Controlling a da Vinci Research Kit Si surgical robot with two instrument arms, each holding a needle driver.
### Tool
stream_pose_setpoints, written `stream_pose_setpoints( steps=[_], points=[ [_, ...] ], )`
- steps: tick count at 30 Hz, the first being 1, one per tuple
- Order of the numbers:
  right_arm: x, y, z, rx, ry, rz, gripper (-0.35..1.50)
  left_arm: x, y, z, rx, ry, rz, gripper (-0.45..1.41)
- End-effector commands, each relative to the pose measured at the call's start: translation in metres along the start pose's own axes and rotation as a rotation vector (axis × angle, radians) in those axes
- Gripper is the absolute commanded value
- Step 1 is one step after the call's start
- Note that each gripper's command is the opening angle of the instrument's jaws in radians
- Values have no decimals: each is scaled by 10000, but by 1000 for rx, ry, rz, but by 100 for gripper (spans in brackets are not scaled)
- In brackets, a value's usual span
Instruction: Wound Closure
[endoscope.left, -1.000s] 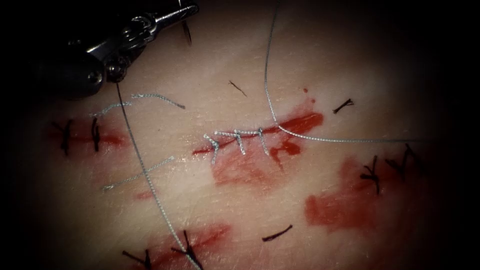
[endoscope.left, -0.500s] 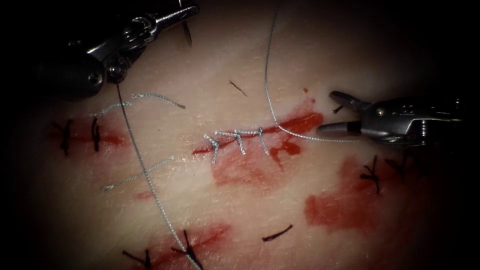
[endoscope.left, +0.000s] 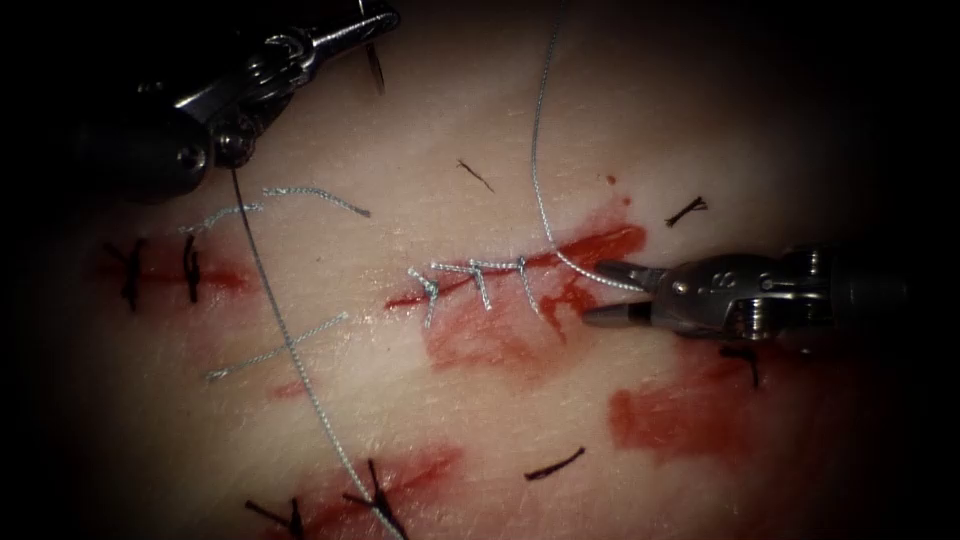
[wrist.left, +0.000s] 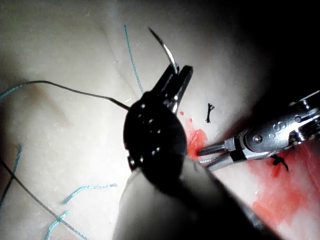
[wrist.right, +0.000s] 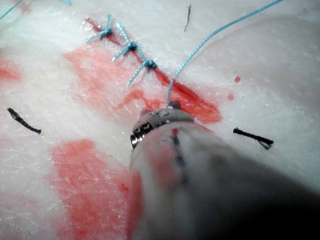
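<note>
The cut (endoscope.left: 500, 275) in the tissue (endoscope.left: 700, 120) carries several pale stitches (endoscope.left: 478, 280) and red fluid (endoscope.left: 600, 245). My left tool (endoscope.left: 372, 22) is at the top left, away from the cut, shut on the curved needle (endoscope.left: 375, 65). The needle is clear of the tissue, and its pointed end (wrist.left: 159, 40) sticks out past the jaws. My right tool (endoscope.left: 602, 292) lies just right of the cut's right end, its jaws a little apart. The thread (endoscope.left: 540, 150) runs from the cut, just right of the last stitch, along its upper jaw. Whether the thread is pinched is unclear. The thread (wrist.right: 200, 45) also runs up from the cut, right of the stitches (wrist.right: 130, 47).
A second strand of thread (endoscope.left: 290, 350) trails from the left tool down across the tissue. Loose pale thread pieces (endoscope.left: 315, 192) lie on the left. Black cut ends (endoscope.left: 555, 466) and older black stitches (endoscope.left: 188, 268) are scattered around. A red patch (endoscope.left: 680, 420) sits at lower right.
The right tool came in from the right, moved left and slightly down to the cut's right end, and its jaws narrowed. The left tool and needle stayed still.
</note>
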Motion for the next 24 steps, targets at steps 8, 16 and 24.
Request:
stream_pose_setpoints(
  steps=[8,16,24],
  points=[
    [-8,3,-4,-12,-42,21,-35,-6,-2,5,1,1,0,-45],
    [-25,-42,-62,132,-128,119,-35,-6,-2,5,2,-2,0,-45],
    [-36,-61,-93,185,-202,177,-35,-6,-2,6,5,-3,6,-45]
  ],
)
